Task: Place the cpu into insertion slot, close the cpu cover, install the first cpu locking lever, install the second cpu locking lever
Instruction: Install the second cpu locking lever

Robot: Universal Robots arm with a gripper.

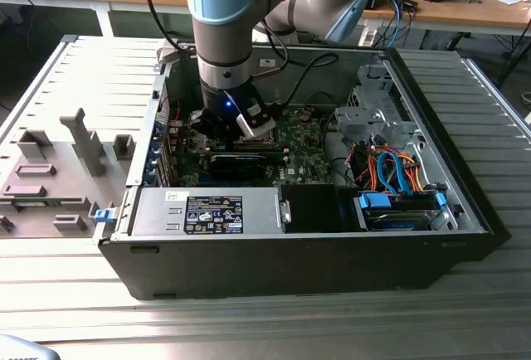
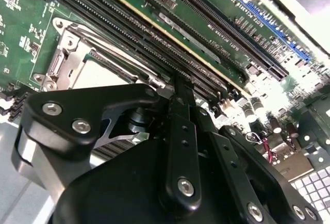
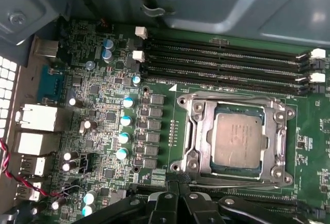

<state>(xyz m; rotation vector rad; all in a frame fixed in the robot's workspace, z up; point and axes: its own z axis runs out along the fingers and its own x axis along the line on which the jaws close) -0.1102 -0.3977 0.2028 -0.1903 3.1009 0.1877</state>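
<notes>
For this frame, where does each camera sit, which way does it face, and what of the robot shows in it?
Exterior view: off the arm, above and outside the open computer case, looking down into it; the arm reaches in.
First wrist view: on the arm, facing the motherboard; the cpu lies in the insertion slot under the cpu cover; the gripper tips show at the picture's edge.
Second wrist view: on the arm, close behind the gripper, looking obliquely across the board.
Shared: both wrist views show the cpu, memory slots and gripper.

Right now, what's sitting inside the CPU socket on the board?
The cpu lies flat in the insertion slot, its dull silver top showing through the cpu cover window. The socket's contacts beneath the chip are covered and cannot be seen.
</notes>
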